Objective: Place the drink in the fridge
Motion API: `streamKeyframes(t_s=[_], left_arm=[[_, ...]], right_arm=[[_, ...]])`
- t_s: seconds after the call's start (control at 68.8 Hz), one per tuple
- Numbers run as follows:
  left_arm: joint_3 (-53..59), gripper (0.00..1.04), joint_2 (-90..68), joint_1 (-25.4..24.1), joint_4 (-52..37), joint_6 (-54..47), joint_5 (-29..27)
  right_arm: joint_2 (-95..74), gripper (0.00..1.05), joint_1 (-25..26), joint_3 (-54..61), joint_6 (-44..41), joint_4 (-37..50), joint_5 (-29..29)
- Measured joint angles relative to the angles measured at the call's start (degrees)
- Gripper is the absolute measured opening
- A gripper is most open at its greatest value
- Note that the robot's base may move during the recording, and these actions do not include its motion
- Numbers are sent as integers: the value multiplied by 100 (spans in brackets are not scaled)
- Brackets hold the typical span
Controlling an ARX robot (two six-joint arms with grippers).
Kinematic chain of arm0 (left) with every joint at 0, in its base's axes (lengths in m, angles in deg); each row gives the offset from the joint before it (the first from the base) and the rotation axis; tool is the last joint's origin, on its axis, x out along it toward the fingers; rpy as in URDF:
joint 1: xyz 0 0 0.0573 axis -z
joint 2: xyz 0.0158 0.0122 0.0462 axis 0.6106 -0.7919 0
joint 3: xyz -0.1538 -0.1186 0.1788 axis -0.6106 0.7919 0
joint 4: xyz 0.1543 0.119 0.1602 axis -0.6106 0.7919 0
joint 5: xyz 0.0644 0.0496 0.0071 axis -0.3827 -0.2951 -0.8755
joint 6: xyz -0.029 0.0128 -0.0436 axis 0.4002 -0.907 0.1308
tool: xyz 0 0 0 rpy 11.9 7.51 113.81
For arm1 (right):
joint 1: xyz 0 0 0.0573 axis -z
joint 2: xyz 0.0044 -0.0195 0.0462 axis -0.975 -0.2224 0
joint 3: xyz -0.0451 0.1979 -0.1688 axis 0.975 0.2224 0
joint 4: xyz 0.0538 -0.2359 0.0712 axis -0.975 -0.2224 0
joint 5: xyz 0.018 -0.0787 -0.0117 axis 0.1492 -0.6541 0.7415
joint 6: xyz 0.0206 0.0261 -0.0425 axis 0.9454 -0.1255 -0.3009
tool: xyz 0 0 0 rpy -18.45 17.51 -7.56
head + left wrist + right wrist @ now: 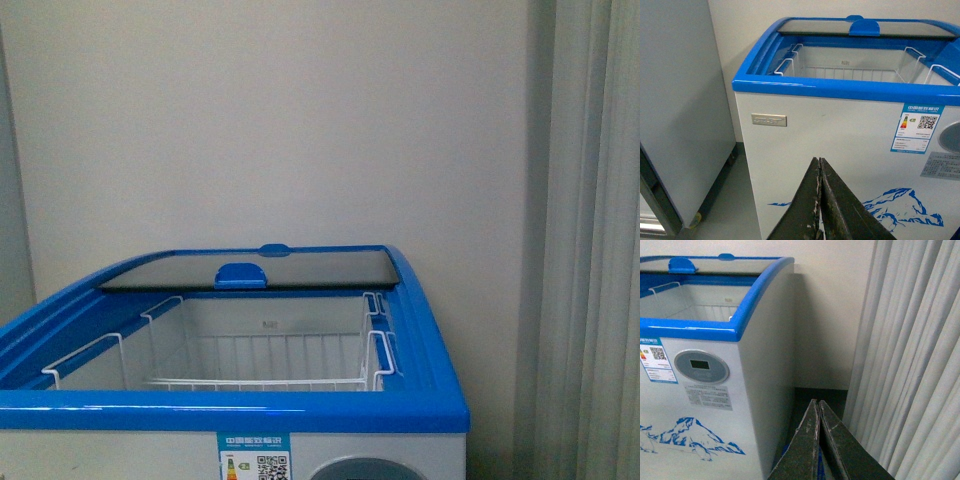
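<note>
The fridge [250, 410] is a white chest freezer with a blue top rim. Its glass lid [250, 268] is slid to the back and white wire baskets [240, 350] show inside, with nothing in them. It also shows in the left wrist view [840, 90] and in the right wrist view [760, 330], with its grey display [701, 366]. The drink is out of view. My left gripper [819, 160] is shut and empty in front of the fridge's front wall. My right gripper [817, 402] is shut and empty by the fridge's right corner. Neither arm shows in the front view.
A tall grey-white cabinet on casters [680, 110] stands left of the fridge. Pale curtains [910, 355] hang to the right, with a narrow dark floor gap [815, 395] between them and the fridge. A plain wall [300, 120] is behind.
</note>
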Motion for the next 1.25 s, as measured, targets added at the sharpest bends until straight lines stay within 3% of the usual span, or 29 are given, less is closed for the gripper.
streamKeyframes(t_s=[0.291, 0.625, 0.698, 0.799, 1.25], left_arm=[[0, 6, 0, 0, 0, 11, 0], [0, 66, 0, 0, 0, 11, 0], [0, 83, 0, 0, 0, 11, 0], [0, 98, 0, 0, 0, 9, 0], [0, 97, 0, 0, 0, 11, 0]], right_arm=[[107, 6, 0, 70, 0, 9, -9], [109, 65, 0, 70, 0, 9, -7], [109, 82, 0, 70, 0, 9, -7], [109, 98, 0, 70, 2, 9, -7], [109, 97, 0, 70, 4, 9, -7]])
